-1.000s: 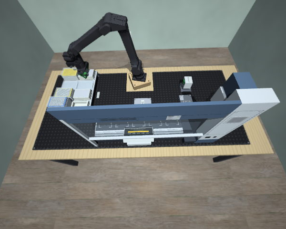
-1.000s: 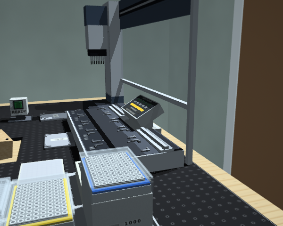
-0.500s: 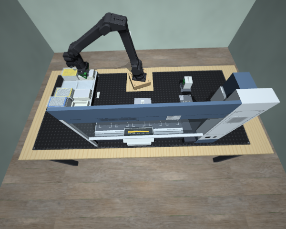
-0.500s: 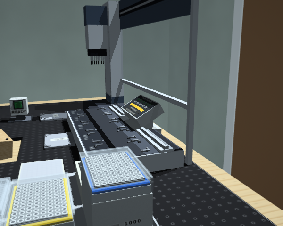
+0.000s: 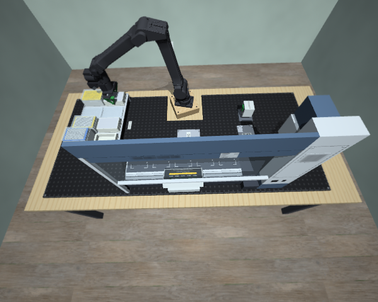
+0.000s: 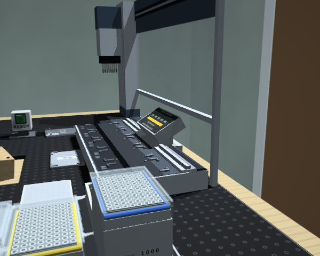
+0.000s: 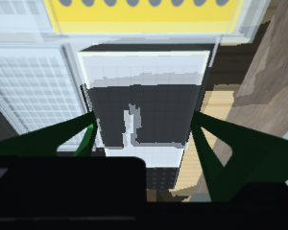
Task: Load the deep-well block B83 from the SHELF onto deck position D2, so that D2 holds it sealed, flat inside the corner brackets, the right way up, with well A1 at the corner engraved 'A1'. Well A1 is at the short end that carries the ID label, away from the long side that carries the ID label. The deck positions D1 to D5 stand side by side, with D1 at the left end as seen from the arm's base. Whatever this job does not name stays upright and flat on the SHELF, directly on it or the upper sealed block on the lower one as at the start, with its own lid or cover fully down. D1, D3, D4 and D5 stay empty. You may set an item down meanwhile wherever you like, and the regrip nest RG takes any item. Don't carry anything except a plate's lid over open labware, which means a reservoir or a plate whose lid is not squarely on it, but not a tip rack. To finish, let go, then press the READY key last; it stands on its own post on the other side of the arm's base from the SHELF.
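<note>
Bench far-left corner, shelf (image 5: 125, 107): gripper (image 7: 144, 126) spread wide around the sealed block (image 7: 146, 91), gripping nothing; centre both fingers on its sides before closing.

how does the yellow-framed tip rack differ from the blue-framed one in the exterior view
The yellow-framed tip rack has a yellow border and lies low; the blue-framed tip rack has a blue border and stands higher on a grey box marked 1000. The yellow one sits to the left and is cut by the picture's edge; the blue one shows whole. Both lie flat, show a grid of round holes and carry a clear cover.
</note>
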Available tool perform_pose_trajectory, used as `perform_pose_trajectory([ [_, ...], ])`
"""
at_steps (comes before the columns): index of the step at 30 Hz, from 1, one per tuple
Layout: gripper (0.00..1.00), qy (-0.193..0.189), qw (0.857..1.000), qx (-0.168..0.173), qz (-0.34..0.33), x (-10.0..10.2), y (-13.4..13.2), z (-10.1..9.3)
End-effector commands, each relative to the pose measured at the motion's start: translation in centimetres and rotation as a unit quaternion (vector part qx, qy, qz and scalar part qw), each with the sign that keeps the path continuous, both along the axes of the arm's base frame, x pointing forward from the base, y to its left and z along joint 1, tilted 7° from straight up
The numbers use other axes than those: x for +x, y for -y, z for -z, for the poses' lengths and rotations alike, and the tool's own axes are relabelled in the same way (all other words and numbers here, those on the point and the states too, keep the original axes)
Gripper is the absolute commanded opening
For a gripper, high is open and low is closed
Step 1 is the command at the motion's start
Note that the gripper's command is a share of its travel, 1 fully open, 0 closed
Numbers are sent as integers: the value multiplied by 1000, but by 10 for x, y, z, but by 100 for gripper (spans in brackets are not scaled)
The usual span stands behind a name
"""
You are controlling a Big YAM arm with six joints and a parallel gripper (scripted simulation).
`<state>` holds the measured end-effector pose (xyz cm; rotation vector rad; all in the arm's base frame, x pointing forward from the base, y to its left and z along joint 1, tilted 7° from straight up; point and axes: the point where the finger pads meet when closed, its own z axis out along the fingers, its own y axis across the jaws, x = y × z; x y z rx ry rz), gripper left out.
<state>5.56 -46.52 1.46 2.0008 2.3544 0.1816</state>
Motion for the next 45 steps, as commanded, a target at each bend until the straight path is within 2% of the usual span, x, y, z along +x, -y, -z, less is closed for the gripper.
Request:
perform_pose_trajectory([
  [1,100,2,1000,-23,1,2,16,-15],
  [32,100,2,1000,-23,1,2,16,-15],
  [33,100,3,1000,-20,2,5,12,-20],
  [34,100,4,999,-32,2,5,20,-31],
  [36,100,4,999,-40,2,4,26,-40],
  [42,100,4,999,-40,2,-1,27,-47],
  [43,100,3,1000,-21,2,-2,24,-30],
  [45,100,3,1000,-26,3,-4,25,-38],
])
